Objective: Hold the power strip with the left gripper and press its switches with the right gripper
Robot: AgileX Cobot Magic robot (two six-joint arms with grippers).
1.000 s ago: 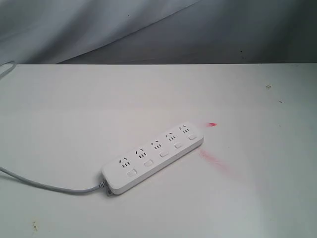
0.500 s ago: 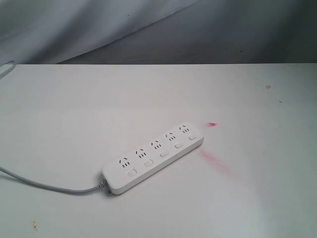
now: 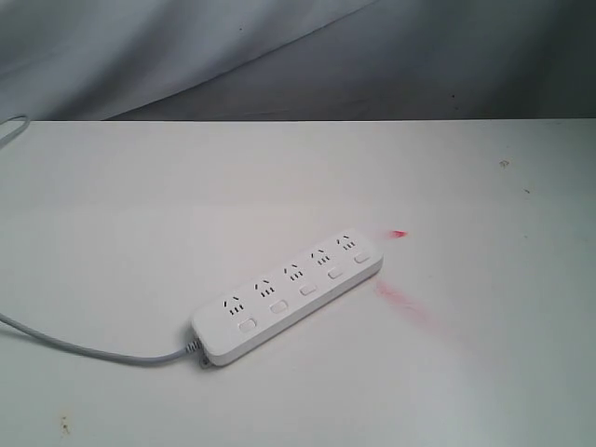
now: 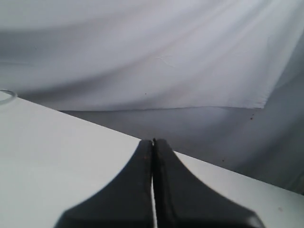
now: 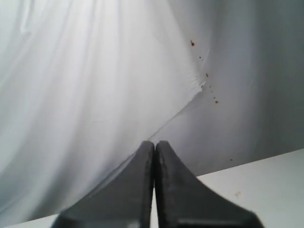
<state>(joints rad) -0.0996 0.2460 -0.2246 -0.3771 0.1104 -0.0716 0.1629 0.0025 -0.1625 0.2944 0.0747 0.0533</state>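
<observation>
The white power strip (image 3: 289, 295) lies diagonally on the white table in the exterior view, with its row of small white switches (image 3: 306, 290) along its near side. Its thin grey cord (image 3: 88, 349) runs off to the left. No arm or gripper shows in the exterior view. In the left wrist view my left gripper (image 4: 153, 141) is shut with nothing in it, over the table near the back edge. In the right wrist view my right gripper (image 5: 155, 142) is shut and empty too, facing the cloth backdrop. Neither wrist view shows the power strip.
Red smears (image 3: 402, 301) mark the table just right of the strip, with a small red spot (image 3: 399, 234) beyond its far end. A grey-white cloth backdrop (image 3: 279, 56) hangs behind the table's back edge. Another bit of cord (image 3: 11, 126) shows at the far left.
</observation>
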